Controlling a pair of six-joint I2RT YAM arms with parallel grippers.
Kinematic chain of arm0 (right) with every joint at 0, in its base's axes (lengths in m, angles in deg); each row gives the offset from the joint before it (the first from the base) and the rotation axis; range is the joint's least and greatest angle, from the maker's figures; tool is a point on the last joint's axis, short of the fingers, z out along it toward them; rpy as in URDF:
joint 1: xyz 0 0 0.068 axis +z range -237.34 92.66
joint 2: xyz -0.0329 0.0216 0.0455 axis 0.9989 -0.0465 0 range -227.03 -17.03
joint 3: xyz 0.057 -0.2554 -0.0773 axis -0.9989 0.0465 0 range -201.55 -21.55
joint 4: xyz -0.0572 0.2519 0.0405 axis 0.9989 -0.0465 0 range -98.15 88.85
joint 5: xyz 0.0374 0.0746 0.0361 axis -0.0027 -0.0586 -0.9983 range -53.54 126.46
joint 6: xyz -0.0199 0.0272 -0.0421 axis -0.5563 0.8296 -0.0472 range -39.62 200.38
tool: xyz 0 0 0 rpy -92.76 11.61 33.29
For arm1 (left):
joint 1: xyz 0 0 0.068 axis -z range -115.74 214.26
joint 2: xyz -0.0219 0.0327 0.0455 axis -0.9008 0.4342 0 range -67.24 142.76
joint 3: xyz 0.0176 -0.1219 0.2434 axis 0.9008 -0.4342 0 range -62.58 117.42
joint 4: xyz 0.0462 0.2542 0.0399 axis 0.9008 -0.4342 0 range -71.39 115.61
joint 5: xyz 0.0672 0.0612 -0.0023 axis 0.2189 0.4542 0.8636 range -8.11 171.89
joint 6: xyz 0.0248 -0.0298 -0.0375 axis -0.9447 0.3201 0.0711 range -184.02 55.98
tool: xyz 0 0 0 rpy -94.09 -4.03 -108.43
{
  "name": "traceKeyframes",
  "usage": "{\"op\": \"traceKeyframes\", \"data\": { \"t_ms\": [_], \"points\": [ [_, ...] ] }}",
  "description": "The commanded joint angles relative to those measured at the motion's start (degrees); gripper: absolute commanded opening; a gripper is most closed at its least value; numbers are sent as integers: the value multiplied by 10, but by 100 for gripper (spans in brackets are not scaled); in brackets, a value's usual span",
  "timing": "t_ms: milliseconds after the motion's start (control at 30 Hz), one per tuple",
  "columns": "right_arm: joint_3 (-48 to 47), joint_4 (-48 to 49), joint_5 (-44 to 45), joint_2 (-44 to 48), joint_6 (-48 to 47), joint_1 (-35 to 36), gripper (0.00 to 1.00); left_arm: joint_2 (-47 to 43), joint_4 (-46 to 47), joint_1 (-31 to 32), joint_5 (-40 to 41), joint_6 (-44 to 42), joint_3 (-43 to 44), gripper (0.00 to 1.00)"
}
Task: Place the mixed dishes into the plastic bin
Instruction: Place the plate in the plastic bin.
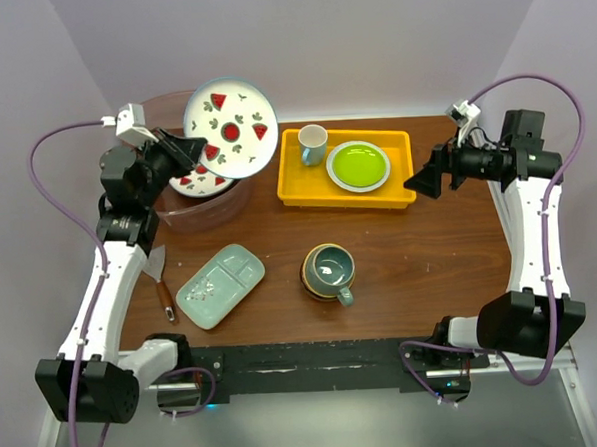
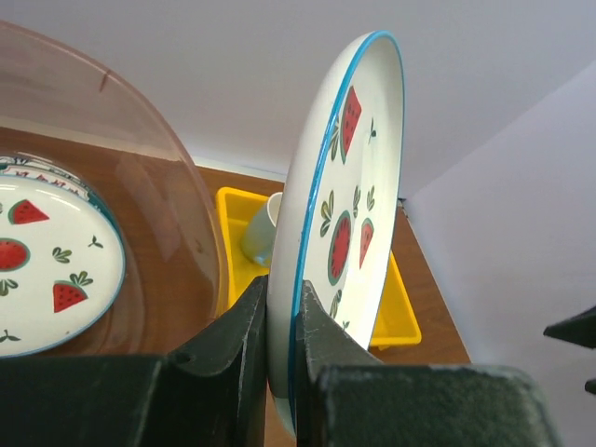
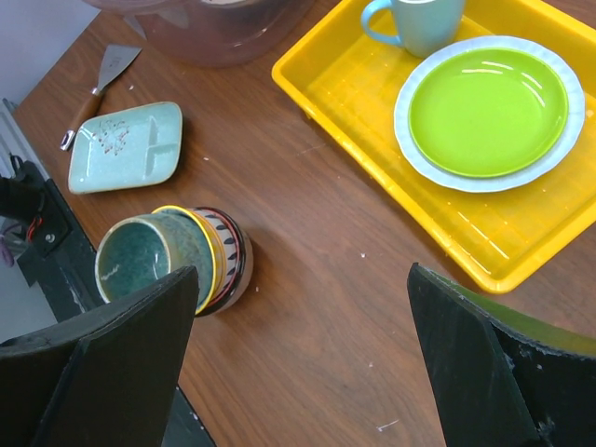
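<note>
**Watermelon plate up on edge at the bin**

Found the left gripper (image 2: 281,345) pinched tight on the rim of a white plate with red watermelon marks (image 1: 230,128), one finger on each face. Saw that plate lifted off the table (image 1: 431,267) and tipped up on edge, partly over the right side of the plastic bin (image 1: 162,102). Placed the bin itself at the back left corner of the table. Spotted a second watermelon plate (image 2: 47,261) lying flat inside it (same blue edge, same fruit).

Found the right gripper (image 3: 303,275) spread wide and holding nothing, hanging above bare wood just off the right end of the yellow tray (image 1: 348,203). Noted a lime-green plate (image 3: 489,107) and a small cup (image 1: 312,143) in that tray.

Counted the dishes out on the table: a pale green divided tray (image 1: 221,285) toward the front left, and a teal mug (image 1: 328,270) nested in stacked bowls (image 3: 228,256) near the front middle, well apart from the bin. Saw a scraper (image 1: 159,281) with a wooden handle just left of the divided tray.
</note>
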State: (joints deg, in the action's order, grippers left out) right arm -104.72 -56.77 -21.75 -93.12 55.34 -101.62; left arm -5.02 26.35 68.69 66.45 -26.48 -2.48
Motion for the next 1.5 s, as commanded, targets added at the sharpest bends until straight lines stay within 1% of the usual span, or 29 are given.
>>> {"op": "traceKeyframes", "data": {
  "t_ms": [0, 100, 133, 333, 533, 667, 900, 1067, 1467],
  "points": [
    [6, 17, -11, 19, 5, -1, 98, 7, 132, -31, -15, 76, 3, 0],
    [9, 19, -9, 18, 5, -1, 98, 26, 142, -44, -13, 102, -5, 0],
    [10, 21, -9, 17, 5, -2, 98, 31, 147, -62, -13, 112, -6, 0],
    [12, 22, -8, 15, 3, -1, 98, 81, 167, -97, -5, 155, -10, 0],
    [21, 24, -4, 19, 2, -1, 98, 133, 146, -115, 29, 170, 6, 0],
    [20, 26, -4, 17, 3, -1, 98, 168, 108, -119, 63, 170, 40, 0],
    [21, 29, -6, 13, 5, -1, 98, 264, -48, -120, 108, 170, 132, 0],
    [24, 32, -4, 13, 8, -1, 98, 298, -50, -120, 102, 174, 145, 0],
    [28, 32, -6, 15, 9, -1, 98, 344, -41, -119, 100, 172, 149, 0]
  ]
}}
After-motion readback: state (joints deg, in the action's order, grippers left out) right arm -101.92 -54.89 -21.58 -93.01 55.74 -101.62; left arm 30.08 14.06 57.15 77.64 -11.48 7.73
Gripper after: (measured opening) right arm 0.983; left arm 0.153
